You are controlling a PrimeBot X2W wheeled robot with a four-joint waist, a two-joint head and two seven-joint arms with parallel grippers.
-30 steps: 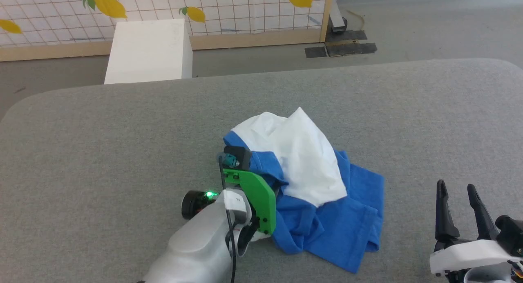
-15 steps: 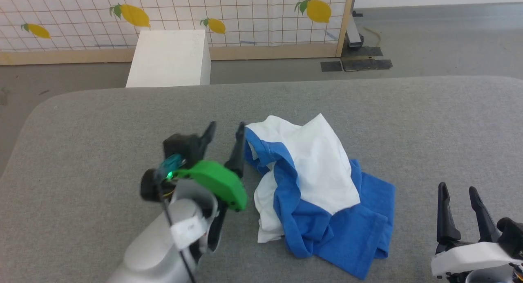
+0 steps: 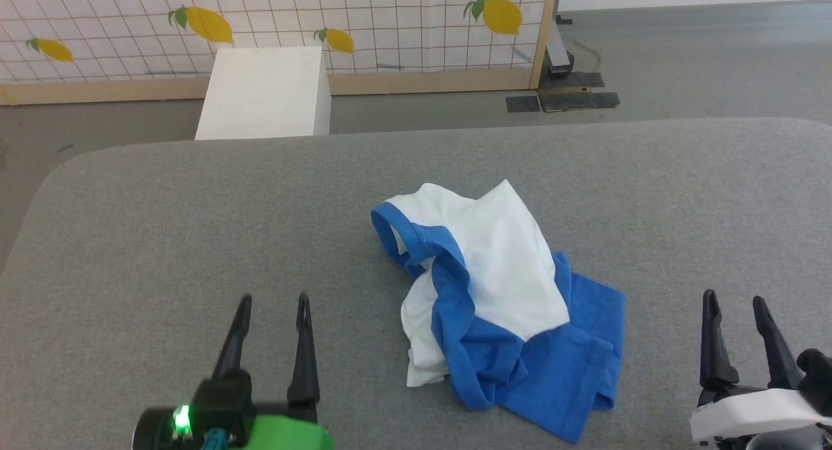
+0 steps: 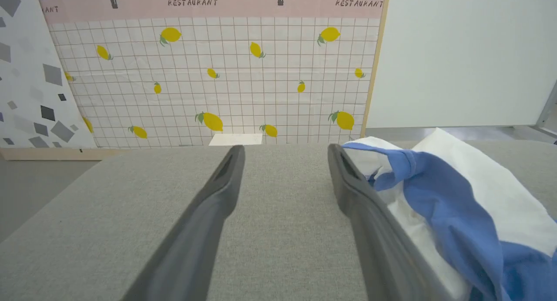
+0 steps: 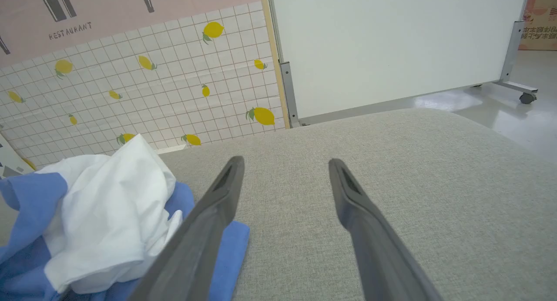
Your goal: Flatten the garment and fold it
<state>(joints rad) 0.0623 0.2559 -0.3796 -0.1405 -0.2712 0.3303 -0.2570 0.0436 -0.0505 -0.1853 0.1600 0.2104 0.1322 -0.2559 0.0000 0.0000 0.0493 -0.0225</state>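
The soft white and royal-blue cotton T-shirt (image 3: 504, 268) lies crumpled in a heap a little right of the middle of the grey fabric-covered table (image 3: 162, 229). Its layers are folded over and under one another, so the full outline, the hem and the sleeves are hard to trace. A blue-edged opening gapes at the heap's far left, but whether it is the collar or a sleeve cannot be told. The left gripper (image 3: 273, 300) hovers near the table's front edge, well left of the shirt. Its two long dark fingers are spread wide with nothing between them, and its green body is cut off by the bottom of the head view. The right gripper (image 3: 734, 298) sits to the shirt's right, fingers equally wide and empty, its pale wrist clipped at the corner. Beyond the table stand a plain white box (image 3: 263, 92) on the grey floor (image 3: 682, 53), a tiled wall panel printed with yellow lemons (image 3: 390, 21), and a white board on a metal frame (image 5: 391, 44).
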